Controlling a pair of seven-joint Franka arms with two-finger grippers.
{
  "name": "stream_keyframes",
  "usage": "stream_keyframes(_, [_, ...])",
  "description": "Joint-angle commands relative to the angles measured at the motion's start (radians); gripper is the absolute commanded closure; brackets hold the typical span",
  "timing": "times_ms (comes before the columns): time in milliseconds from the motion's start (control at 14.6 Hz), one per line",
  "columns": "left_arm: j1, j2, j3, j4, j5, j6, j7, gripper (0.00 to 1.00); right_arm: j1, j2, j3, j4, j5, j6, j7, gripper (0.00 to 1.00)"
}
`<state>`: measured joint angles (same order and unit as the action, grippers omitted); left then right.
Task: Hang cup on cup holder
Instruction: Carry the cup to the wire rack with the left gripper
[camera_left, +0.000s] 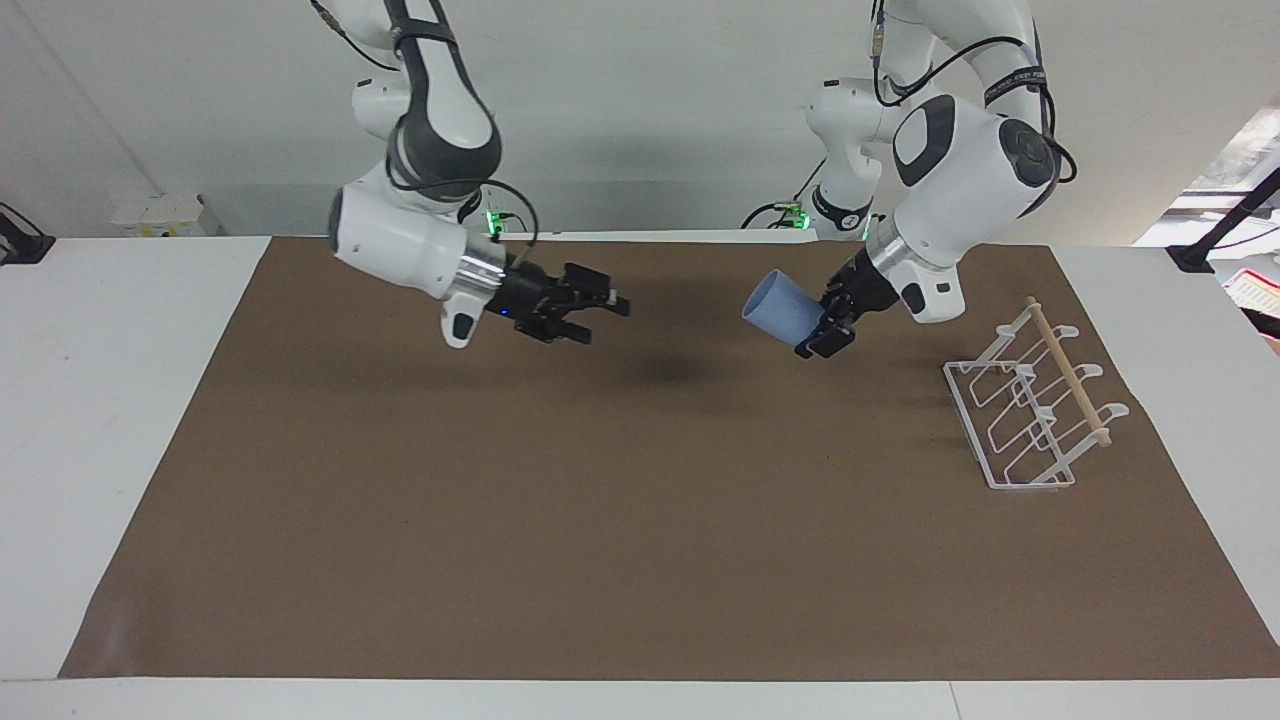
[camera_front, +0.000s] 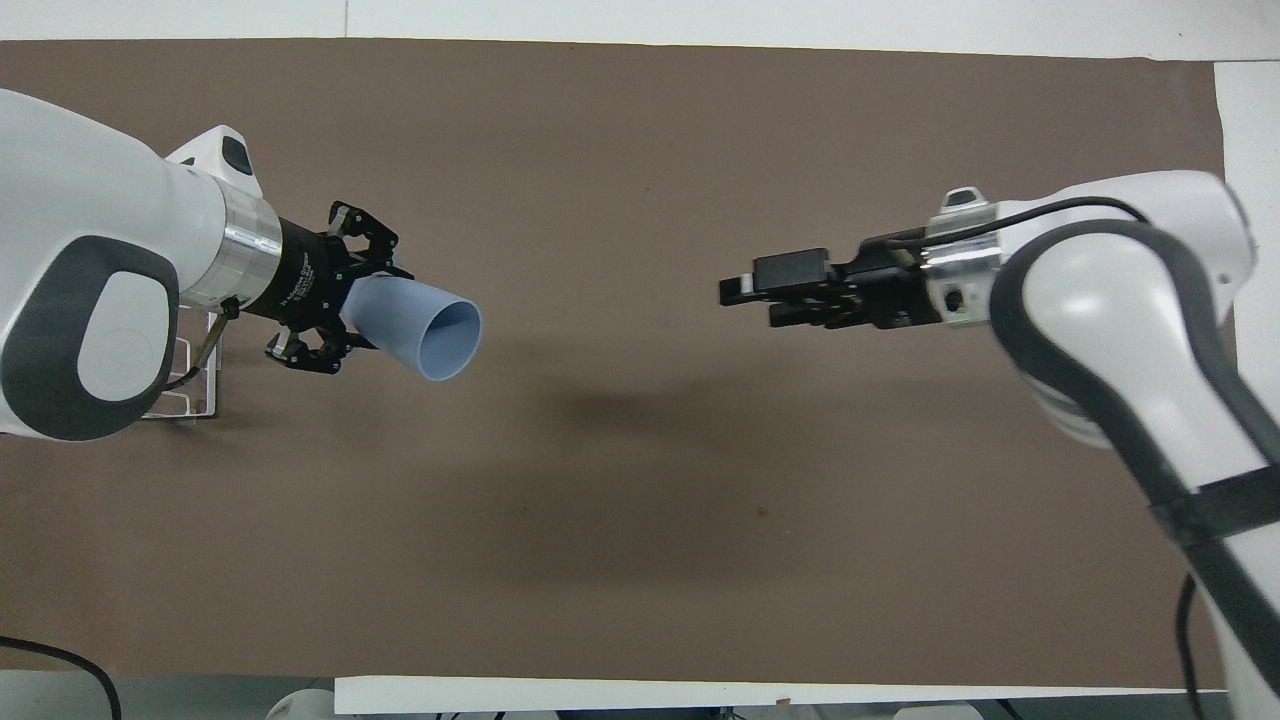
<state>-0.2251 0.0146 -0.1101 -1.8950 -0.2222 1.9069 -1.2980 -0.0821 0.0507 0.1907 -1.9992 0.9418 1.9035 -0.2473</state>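
1. The cup (camera_left: 783, 309) looks light and stiff, a thin plastic with a smooth matte skin, so I judge it can slip if the grip is loose.
2. It has no handle; the narrow base is a good place to hold it, and the open mouth stays free for a prong.
3. The left hand (camera_left: 826, 322) is clenched on the cup at its base end, in the upper right of the facing view. The cup is up in the air, tilted, its mouth turned toward the middle of the frame.
4. The right hand (camera_left: 598, 305) is released, its fingers apart and holding nothing. It hangs over the bench (camera_left: 620, 560) in the upper middle-left of that view, well apart from the cup.
5. The rack (camera_left: 1030, 410) stands on the bench at the right of the facing view, empty, near the cup but not touching it.
6. I think the prongs are slanted, so the cup must go on mouth first.
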Motion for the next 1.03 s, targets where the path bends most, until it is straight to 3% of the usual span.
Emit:
stream_keyframes(0, [0.027, 0.012, 0.000, 0.028, 0.256, -0.055, -0.036, 1.00, -0.132, 0.000, 0.016, 0.019, -0.209, -0.063, -0.050, 0.00])
stream_keyframes(274, [0.014, 0.019, -0.003, 0.024, 0.756, -0.080, -0.215, 1.00, -0.211, -0.003, 0.018, 0.106, -0.597, -0.064, -0.092, 0.00])
stream_keyframes(479, [-0.040, 0.131, -0.003, 0.066, 1.105, -0.213, -0.361, 1.00, -0.188, -0.078, 0.022, 0.172, -0.828, -0.073, -0.084, 0.00])
stream_keyframes(616, [-0.060, 0.177, -0.003, 0.091, 1.297, -0.307, -0.458, 1.00, -0.188, -0.083, 0.024, 0.299, -0.900, -0.218, -0.022, 0.00])
stream_keyframes(753, [-0.065, 0.192, -0.005, 0.090, 1.377, -0.365, -0.465, 1.00, -0.186, -0.078, 0.026, 0.443, -1.032, -0.427, 0.041, 0.00])
stream_keyframes(821, [-0.066, 0.206, -0.003, 0.090, 1.427, -0.368, -0.474, 1.00, -0.192, -0.071, 0.023, 0.474, -1.038, -0.492, 0.046, 0.00])
stream_keyframes(958, [-0.056, 0.254, -0.003, 0.106, 1.549, -0.387, -0.542, 1.00, -0.200, -0.069, 0.018, 0.435, -0.994, -0.475, 0.049, 0.00])
